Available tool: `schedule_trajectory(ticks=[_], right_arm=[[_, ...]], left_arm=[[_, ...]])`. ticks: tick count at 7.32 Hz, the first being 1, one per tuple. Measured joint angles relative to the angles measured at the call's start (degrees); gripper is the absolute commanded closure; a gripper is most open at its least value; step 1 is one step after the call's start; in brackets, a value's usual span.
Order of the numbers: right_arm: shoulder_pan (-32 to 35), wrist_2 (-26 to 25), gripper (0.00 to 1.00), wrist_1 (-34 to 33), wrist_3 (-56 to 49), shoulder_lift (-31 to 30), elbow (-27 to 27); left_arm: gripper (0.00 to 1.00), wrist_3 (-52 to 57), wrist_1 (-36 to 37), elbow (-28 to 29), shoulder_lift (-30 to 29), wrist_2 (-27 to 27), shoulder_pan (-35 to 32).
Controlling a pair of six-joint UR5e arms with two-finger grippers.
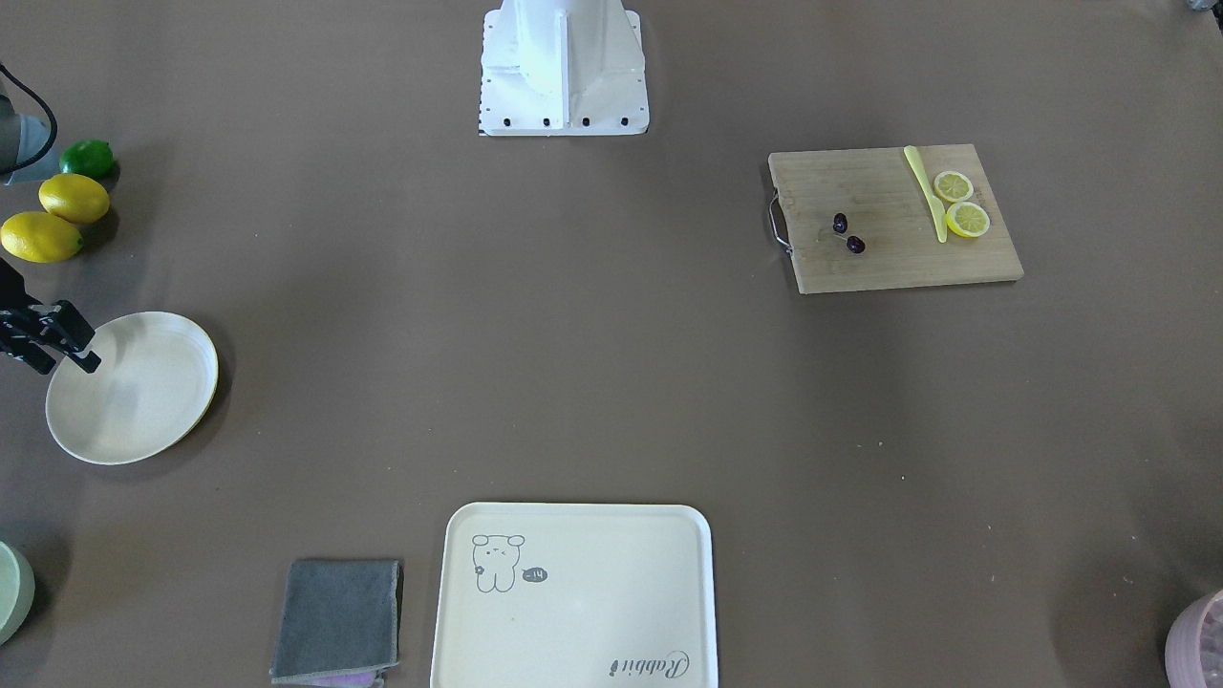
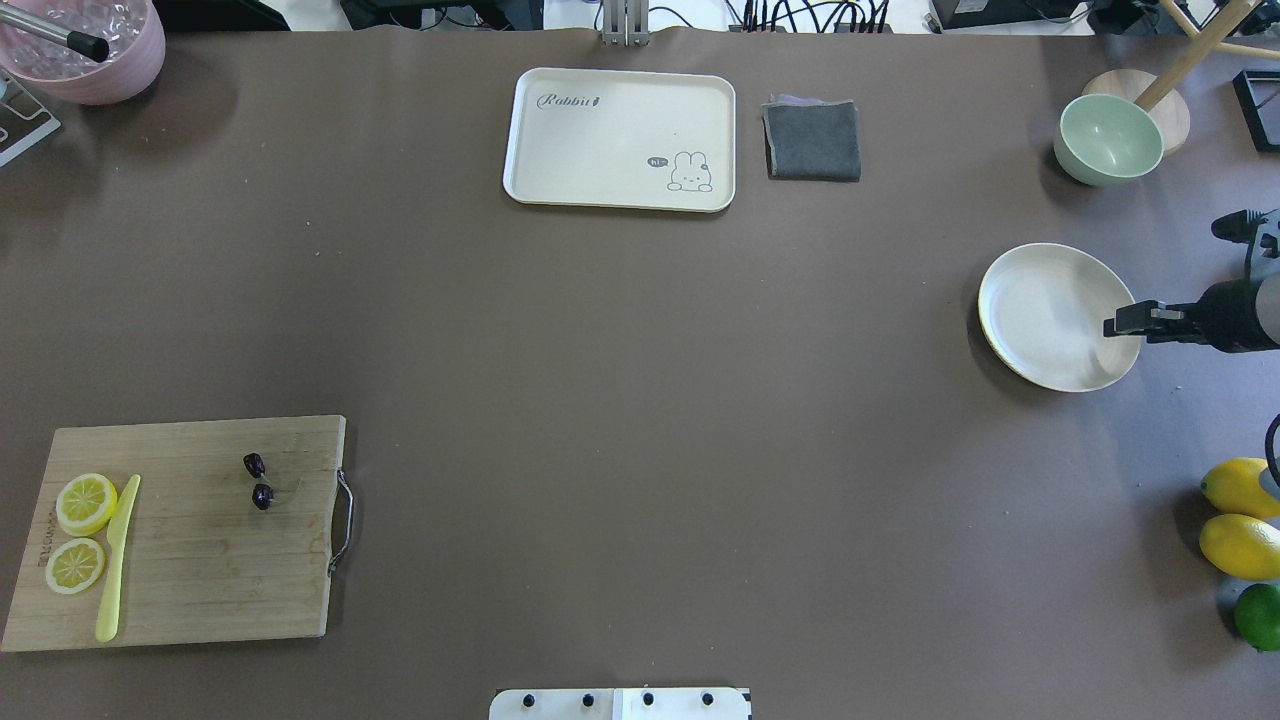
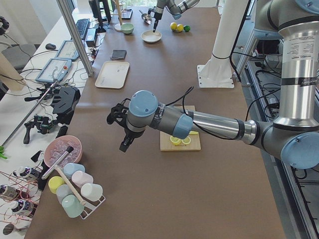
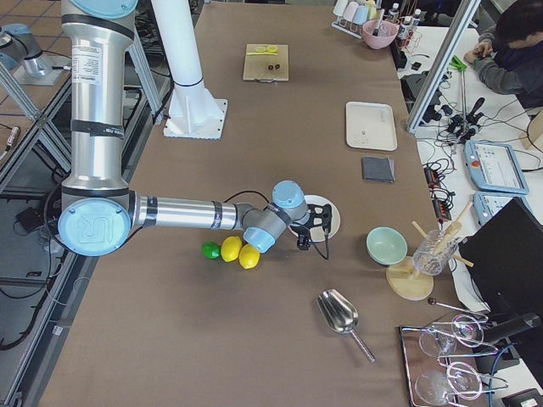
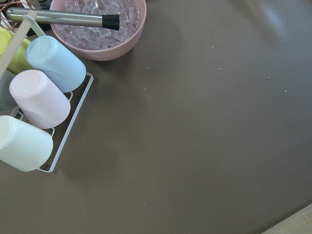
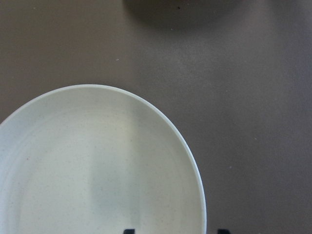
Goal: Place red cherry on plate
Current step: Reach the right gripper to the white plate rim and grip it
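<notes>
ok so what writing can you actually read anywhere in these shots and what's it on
"Rabbit": in script on one corner of the rectangular cream tray with the cartoon animal drawing.
"hi~": seems to read so, in the small dark speech bubble beside that drawing.
Mark along one short edge of the wooden cutting board: too small to read.
Print on the white stickers on the arms' grey upright links: too small to read.

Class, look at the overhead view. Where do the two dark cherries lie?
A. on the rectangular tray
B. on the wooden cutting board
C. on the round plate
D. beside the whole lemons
B: the cherries lie on the cutting board, across the table from the plate, which holds nothing.
</notes>
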Motion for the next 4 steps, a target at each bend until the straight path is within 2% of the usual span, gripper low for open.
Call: schedule_trajectory(ticks=[1,2,4], right_arm=[[0.0,0.0,0.66,1.5,0.1,-1.1,-0.1],[-0.1,0.0,0.97,2.5,0.2,-1.8,-0.1],[-0.2,-0.1,1.0,3.1,0.5,-1.8,-0.2]], left_arm=[[0.02,0.0,0.0,0.0,0.0,0.0,0.0],[0.02,0.0,0.0,0.0,0.0,0.0,0.0],[0.02,0.0,0.0,0.0,0.0,0.0,0.0]])
